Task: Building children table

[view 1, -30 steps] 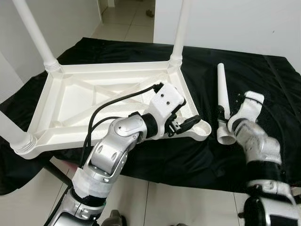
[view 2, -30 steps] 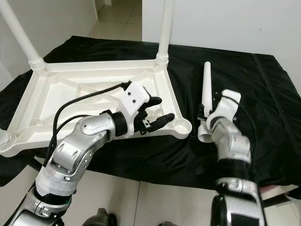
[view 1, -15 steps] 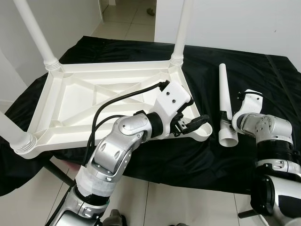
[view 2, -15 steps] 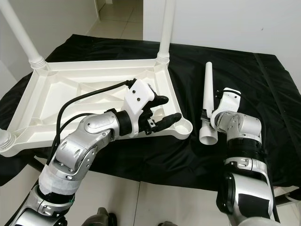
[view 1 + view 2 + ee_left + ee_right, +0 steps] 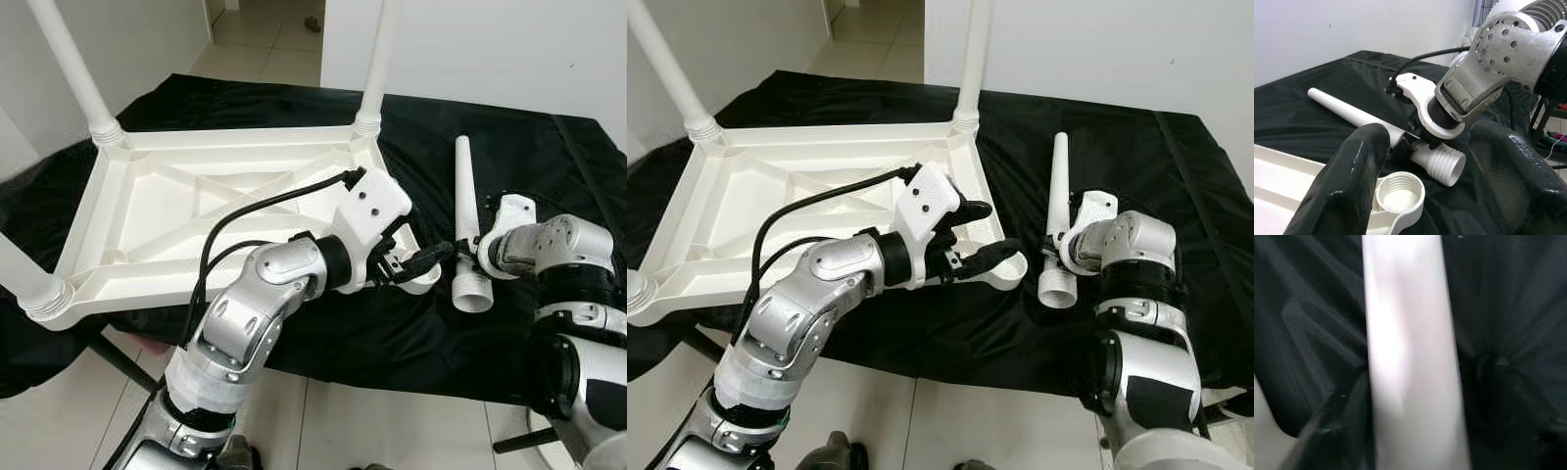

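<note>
Upturned white plastic table on black cloth; left gripper spread at its empty corner socket, right gripper pinching the loose white leg, which could cross-thread if tilted

Left arm is bent at the elbow and reaches forward and rightward; left gripper has its two black fingers spread apart. Right arm folds inward; right gripper points leftward, fingers clamped.
</note>
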Available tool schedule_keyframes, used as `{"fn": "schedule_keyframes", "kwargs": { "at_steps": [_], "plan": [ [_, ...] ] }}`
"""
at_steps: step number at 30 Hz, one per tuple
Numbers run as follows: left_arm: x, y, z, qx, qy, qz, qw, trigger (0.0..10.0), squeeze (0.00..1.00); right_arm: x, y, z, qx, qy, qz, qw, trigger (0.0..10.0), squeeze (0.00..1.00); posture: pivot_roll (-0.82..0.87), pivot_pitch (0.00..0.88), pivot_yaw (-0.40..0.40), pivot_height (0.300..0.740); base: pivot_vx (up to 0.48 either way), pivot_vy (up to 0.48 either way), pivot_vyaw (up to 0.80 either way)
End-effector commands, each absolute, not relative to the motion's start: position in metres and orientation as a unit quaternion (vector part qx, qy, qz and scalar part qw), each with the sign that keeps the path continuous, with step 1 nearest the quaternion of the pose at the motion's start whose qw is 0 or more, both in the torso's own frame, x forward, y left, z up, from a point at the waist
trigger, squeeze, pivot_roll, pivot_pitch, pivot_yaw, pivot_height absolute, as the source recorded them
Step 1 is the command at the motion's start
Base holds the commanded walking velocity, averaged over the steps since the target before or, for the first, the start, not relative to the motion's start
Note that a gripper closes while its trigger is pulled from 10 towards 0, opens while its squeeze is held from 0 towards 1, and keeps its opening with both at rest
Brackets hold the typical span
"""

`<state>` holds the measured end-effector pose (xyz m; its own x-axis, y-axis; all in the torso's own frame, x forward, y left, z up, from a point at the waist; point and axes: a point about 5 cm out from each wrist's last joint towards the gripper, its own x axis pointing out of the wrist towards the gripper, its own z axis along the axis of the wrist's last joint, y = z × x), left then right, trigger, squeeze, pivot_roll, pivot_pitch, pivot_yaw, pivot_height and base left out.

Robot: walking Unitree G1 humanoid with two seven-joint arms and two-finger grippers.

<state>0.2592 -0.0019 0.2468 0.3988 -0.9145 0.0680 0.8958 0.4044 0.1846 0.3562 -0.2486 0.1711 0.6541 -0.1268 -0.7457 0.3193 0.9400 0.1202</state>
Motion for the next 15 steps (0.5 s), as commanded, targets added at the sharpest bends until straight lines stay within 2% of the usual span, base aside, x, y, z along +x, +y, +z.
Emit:
{"fn": "schedule_keyframes", "kwargs": {
  "at_steps": [1,8,15],
  "plan": [
    [0.262,-0.003,0.248,0.054,-0.075,-0.532,0.842,10.0,0.00,0.345,-0.244,0.144,0.130,0.466,-0.119,0.867,0.0,0.00,0.09,0.085,-0.014,0.740,0.000,0.000,0.00],
    [0.261,-0.001,0.247,0.061,-0.077,-0.533,0.841,10.0,0.00,0.348,-0.246,0.151,0.124,0.452,-0.126,0.875,0.0,0.00,0.08,0.076,-0.020,0.740,0.000,0.000,0.00],
    [0.265,0.003,0.245,0.065,-0.084,-0.521,0.847,10.0,0.00,0.356,-0.251,0.165,0.099,0.383,-0.139,0.908,0.0,0.00,0.08,0.075,-0.032,0.740,0.000,0.000,0.00]
  ]
}}
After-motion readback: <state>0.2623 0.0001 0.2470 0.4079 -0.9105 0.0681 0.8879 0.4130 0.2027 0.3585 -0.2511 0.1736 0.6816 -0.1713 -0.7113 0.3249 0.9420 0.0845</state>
